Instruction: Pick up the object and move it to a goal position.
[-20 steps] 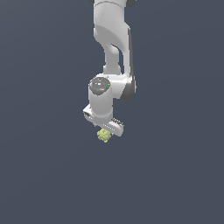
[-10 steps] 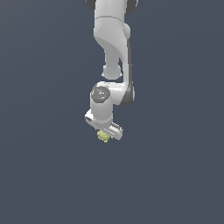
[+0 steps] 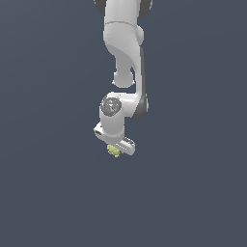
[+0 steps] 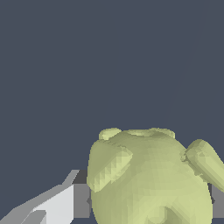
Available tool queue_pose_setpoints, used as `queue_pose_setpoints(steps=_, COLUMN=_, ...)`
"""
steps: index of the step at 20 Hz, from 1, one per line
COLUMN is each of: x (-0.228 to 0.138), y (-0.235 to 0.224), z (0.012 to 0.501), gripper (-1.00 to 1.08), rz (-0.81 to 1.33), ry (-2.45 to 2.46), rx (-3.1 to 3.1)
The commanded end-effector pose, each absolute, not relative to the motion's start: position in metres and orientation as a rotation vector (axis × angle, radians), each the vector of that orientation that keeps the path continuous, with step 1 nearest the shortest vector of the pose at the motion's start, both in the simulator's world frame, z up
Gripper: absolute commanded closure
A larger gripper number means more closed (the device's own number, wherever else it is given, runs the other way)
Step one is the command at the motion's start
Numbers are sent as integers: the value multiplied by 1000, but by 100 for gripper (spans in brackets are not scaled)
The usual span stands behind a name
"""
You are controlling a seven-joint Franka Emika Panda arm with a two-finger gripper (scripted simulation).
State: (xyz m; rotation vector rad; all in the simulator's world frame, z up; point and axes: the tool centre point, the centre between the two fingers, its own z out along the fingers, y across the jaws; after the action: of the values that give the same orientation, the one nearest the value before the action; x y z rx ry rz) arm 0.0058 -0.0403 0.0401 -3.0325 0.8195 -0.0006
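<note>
Gripping the object [image 3: 114,151], the claw [image 3: 115,149] points downward at the end of the white arm [image 3: 124,58], which comes down from the top of the exterior view and bends at the wrist. In the wrist view the pale yellow-green lumpy object [image 4: 151,179] sits between the two fingers [image 4: 65,203], touching them on both sides. Around the arm is only a flat dark grey-blue background [image 3: 48,193]; I cannot tell where a surface lies under the object.

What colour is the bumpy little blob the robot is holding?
The object is pale yellow-green all over; it shows best in the wrist view.
</note>
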Motion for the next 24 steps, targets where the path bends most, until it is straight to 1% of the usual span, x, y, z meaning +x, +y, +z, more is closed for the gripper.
queue_pose_setpoints(steps=1, x=6, y=-41, z=39, gripper=108, rz=0, ry=820, rx=-3033)
queue_pose_setpoints(steps=8, x=6, y=-41, z=42, gripper=108, rz=-1, ry=820, rx=-3032)
queue_pose_setpoints(steps=13, x=4, y=-47, z=58, gripper=108, rz=-1, ry=820, rx=-3032)
queue_pose_setpoints(steps=18, x=1, y=-60, z=89, gripper=108, rz=0, ry=820, rx=-3032)
queue_pose_setpoints(steps=24, x=-5, y=-82, z=145, gripper=108, rz=0, ry=821, rx=-3031)
